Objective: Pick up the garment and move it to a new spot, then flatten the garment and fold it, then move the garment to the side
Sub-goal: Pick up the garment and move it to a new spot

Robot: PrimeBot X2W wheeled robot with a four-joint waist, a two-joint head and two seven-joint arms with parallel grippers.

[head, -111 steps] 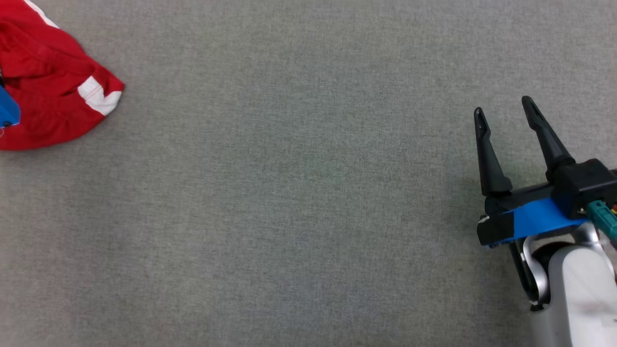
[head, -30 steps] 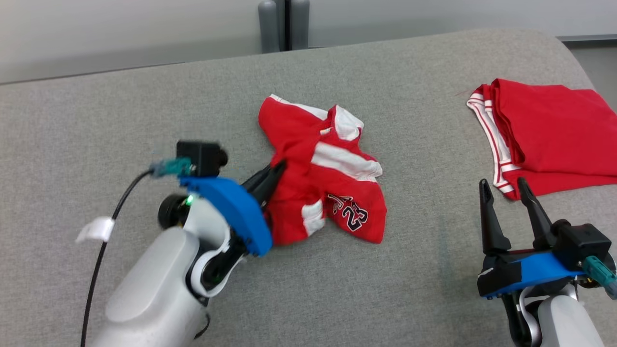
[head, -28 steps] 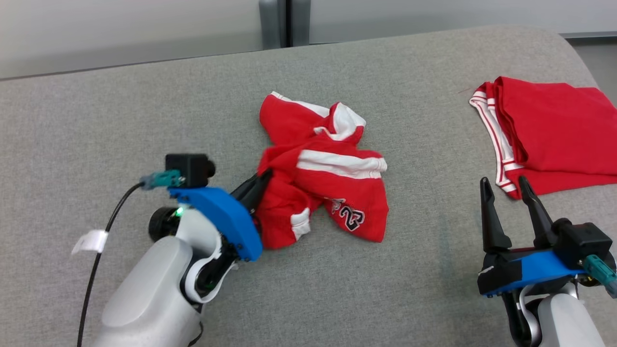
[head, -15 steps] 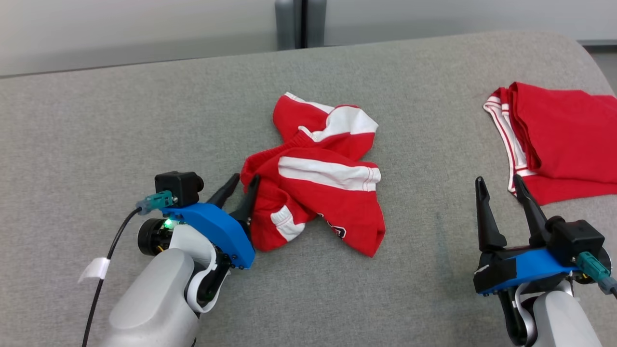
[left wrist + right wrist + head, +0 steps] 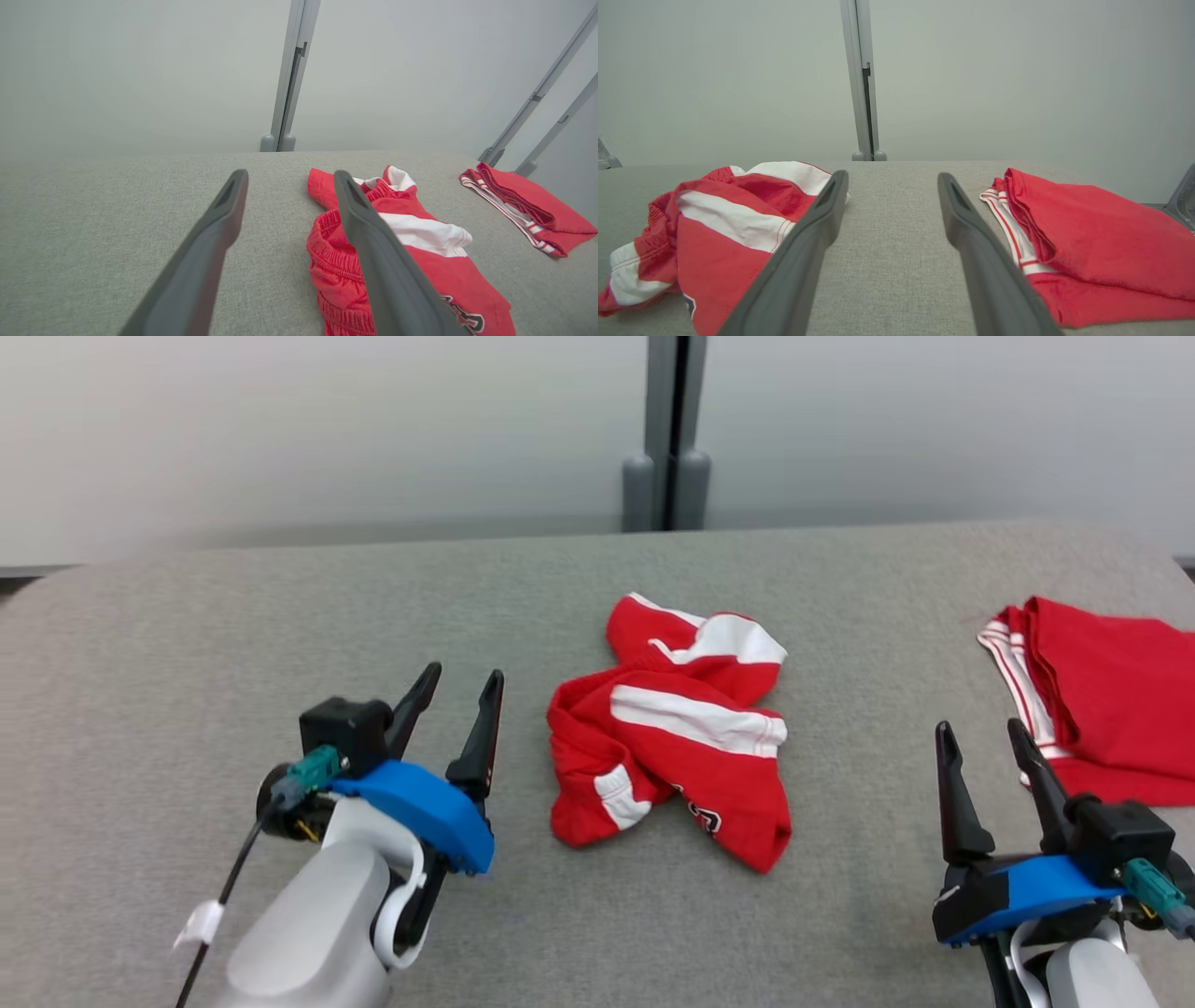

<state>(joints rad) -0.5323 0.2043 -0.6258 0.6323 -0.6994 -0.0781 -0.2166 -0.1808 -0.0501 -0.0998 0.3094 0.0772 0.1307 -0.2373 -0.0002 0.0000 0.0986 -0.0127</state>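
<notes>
Release of the garment [image 5: 674, 733] is the change here. The left gripper [image 5: 464, 674], pinched on the cloth's left edge a second ago, now has its jaws spread wide and empty. It stands just beside the cloth without touching it. The right gripper [image 5: 980, 728] is as before, with its jaws parted and nothing held, low at the right. The head camera has tilted up meanwhile, so most of the apparent shift in the scene is camera motion, not cloth motion. The garment lies crumpled in a heap near the middle of the grey desk [image 5: 233, 616], well apart from a folded red piece [image 5: 1111, 700] at the right edge. Judgement: the relocation step looks done. Flattening is next, and it will likely need both arms to find opposite edges of the heap. The head view gives the overall layout and the spacing of both arms. The left wrist view adds the ribbed waistband [image 5: 327, 254] facing that gripper and part of a printed number [image 5: 467, 322] on the near fold. In the head view that print is mostly tucked under. The right wrist view shows bare desk between garment and folded piece, directly ahead of its fingers.
</notes>
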